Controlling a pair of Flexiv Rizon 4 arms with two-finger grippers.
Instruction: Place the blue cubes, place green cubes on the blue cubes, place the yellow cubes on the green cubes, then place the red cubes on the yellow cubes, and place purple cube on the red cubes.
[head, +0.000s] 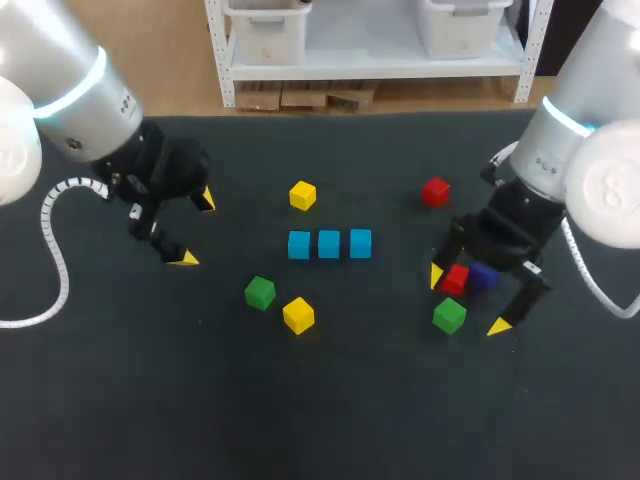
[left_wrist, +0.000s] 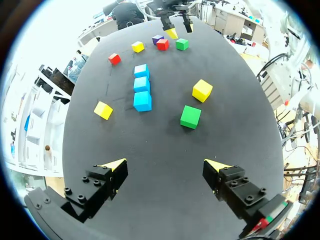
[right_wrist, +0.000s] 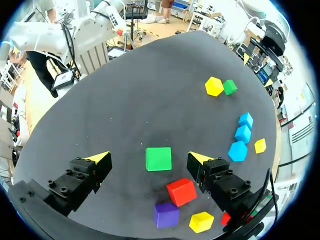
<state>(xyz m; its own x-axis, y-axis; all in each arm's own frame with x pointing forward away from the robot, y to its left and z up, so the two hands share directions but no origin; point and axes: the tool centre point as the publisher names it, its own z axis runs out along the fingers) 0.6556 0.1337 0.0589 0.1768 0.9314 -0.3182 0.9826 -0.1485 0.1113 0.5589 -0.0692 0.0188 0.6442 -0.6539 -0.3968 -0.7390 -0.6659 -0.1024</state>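
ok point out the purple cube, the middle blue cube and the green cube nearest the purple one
purple cube (right_wrist: 166, 214), right wrist view, middle of the cube
middle blue cube (head: 329, 244), head view, top face
green cube (right_wrist: 158, 159), right wrist view, top face

Overhead, the right arm (head: 510, 235) hides a yellow cube (right_wrist: 201, 221). It half covers the purple cube (head: 486, 278), at a green cube's (head: 449, 315) one o'clock.

Robotics lab, left arm (head: 62, 92), right arm (head: 585, 150), black table (head: 320, 420)

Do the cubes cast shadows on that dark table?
Left wrist view: faint soft shadow beside the green cube by the yellow cube. Right wrist view: dim smudge around the other green cube. Head view: hardly any on the table.
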